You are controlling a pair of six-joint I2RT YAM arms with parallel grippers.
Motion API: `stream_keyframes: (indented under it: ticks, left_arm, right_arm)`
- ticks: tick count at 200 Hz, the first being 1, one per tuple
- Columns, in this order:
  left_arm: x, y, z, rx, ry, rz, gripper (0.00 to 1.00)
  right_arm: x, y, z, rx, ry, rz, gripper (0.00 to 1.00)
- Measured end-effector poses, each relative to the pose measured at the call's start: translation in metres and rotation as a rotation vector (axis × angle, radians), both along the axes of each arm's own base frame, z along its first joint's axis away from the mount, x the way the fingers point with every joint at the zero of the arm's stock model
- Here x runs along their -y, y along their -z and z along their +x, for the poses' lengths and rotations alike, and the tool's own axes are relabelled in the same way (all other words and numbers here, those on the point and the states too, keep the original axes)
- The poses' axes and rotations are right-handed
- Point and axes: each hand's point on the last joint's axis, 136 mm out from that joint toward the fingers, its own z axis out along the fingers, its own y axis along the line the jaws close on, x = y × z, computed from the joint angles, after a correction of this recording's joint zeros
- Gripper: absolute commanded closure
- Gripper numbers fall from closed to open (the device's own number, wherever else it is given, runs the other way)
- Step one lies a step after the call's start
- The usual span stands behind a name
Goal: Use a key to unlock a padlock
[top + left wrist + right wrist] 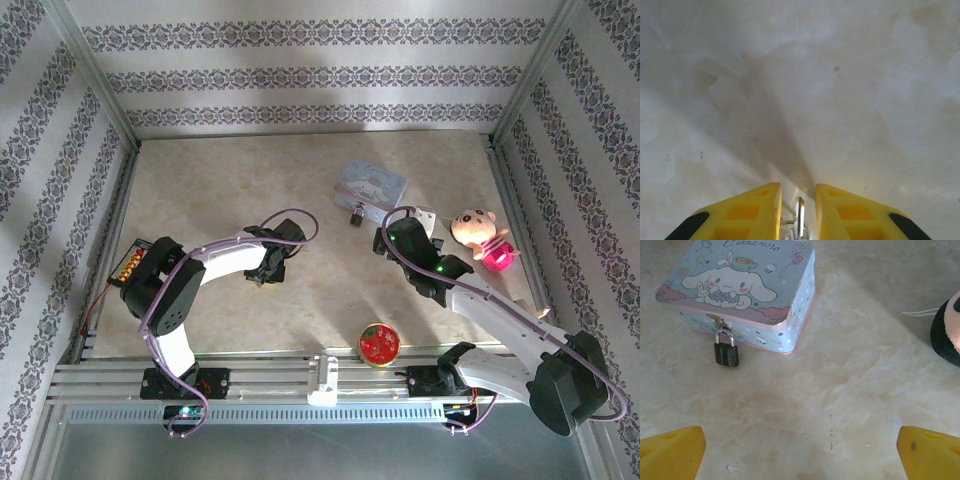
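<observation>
The padlock [726,354], dark with a thin silvery shackle, hangs from the clasp of the pastel tin [740,285] and rests on the table ahead of my right gripper [800,442]. That gripper stands wide open with nothing between its fingers. From above, the padlock [355,214] lies just left of the right gripper [385,240]. My left gripper [268,268] points down at the table left of centre. Its yellow fingers [755,210] stand a narrow way apart, with the key [800,215] edge-on between them on a wire ring. A thin gap shows on either side of the key.
A pink-and-black doll [482,238] lies right of the right gripper, close to the wall. A round red-and-gold tin [380,343] sits near the front rail. A small orange object [130,262] lies at the left edge. Patterned walls enclose the table.
</observation>
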Motion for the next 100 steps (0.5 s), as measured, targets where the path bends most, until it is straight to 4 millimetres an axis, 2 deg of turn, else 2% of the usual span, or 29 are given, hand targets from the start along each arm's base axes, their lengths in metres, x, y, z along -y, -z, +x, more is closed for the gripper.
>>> stream_keyframes:
  ticks: [30,100]
  left_arm:
    - [0.0013,0.0001,0.0007,0.004,-0.009,-0.009,0.81]
    - [0.0024,-0.0001,0.0002,0.005,-0.021,-0.021,0.98]
  right_arm:
    - [0.0015,0.0003,0.0004,0.000,0.011,0.007,0.02]
    - [0.0013,-0.0001,0.0007,0.003,0.015,0.014,0.02]
